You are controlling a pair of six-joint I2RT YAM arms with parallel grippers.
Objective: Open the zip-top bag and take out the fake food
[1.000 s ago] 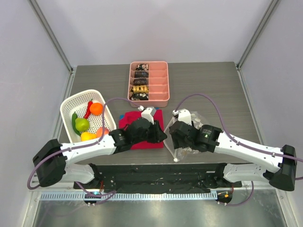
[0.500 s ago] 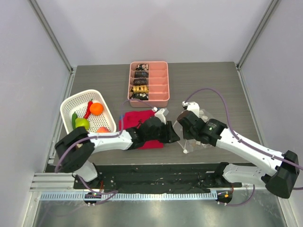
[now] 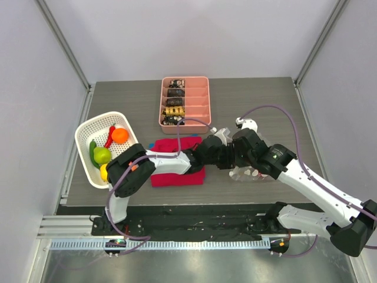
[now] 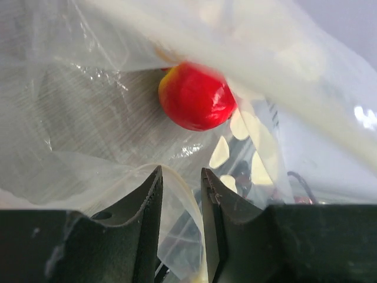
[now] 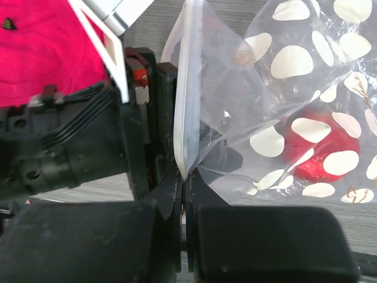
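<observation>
The right gripper has its black fingers pressed together on the whitish zip edge of the zip-top bag, which rises upright from the pinch. Behind the clear dotted film at the right lies a red piece of fake food. The left arm sits just beside the bag's edge, over the red cloth and the grey table

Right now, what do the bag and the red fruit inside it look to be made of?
The bag: thin clear plastic film, glossy; it crinkles and shows through between white dots. The red fruit: probably hard plastic, smooth and shiny, with a bright highlight.
</observation>
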